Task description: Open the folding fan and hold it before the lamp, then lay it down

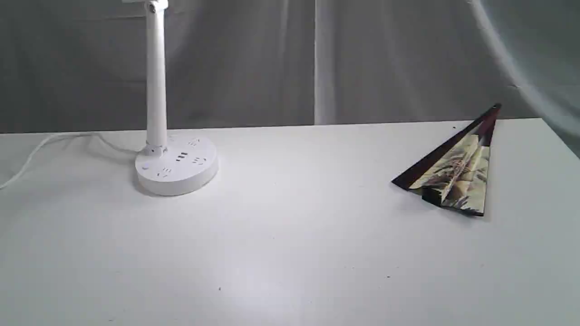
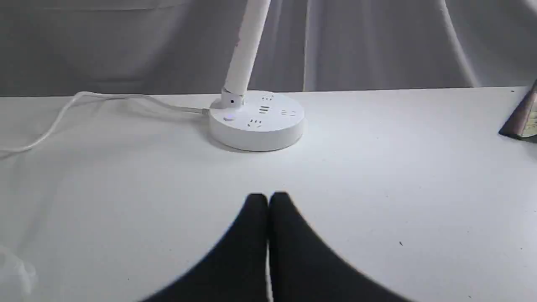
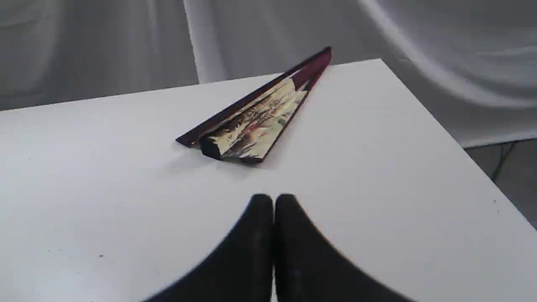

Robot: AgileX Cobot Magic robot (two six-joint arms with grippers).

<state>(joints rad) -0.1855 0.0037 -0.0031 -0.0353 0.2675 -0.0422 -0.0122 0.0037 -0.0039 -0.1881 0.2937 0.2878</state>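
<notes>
**Q:** Where is the cream-and-maroon paper folding fan [image 1: 455,174]?

**A:** It lies barely spread on the white surface [image 1: 290,235], right side (well apart from the tall white desk lamp [image 1: 156,81]). The black left tool [image 2: 268,200] and right tool [image 3: 273,202] are pinched shut, empty.

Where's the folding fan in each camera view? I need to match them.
Exterior view: folding fan lies far right on the table.
Left wrist view: only its corner, at the frame edge, apart from the lamp.
Right wrist view: mid-frame, beyond the right gripper.
Shared landmark: the table's far edge against the grey curtain.
</notes>
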